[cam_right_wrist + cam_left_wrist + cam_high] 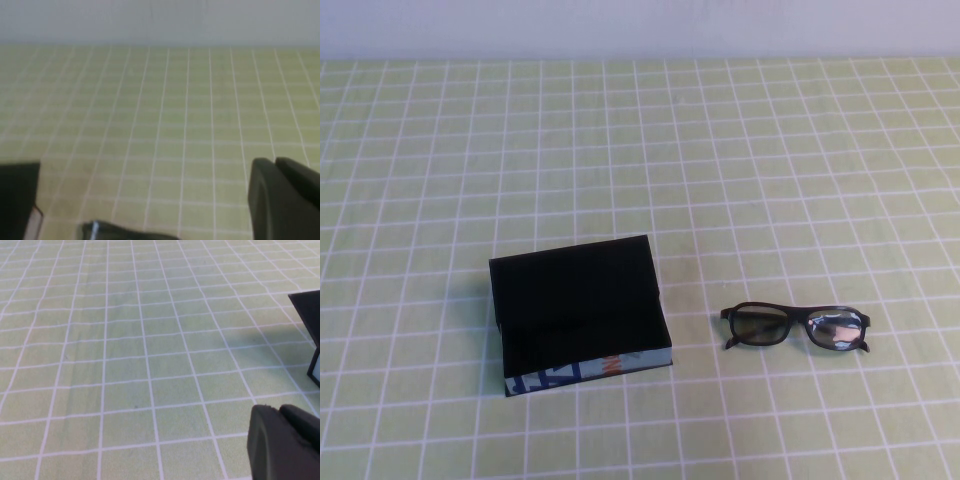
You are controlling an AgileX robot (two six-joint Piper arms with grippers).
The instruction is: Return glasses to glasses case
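High view: glasses [797, 327] lying lenses-up on green checked tablecloth [770, 150], right of glasses case [580, 312], apart from it. Case open, patterned edge facing near side. Left gripper [285, 442] low beside case's left; right gripper [285, 197] high above table. Finger spread: both fully shut.

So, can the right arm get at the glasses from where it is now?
Probably yes. The glasses lie alone on the table's right side, apart from the case. The right hand is high above the table; the left hand is beyond the case.
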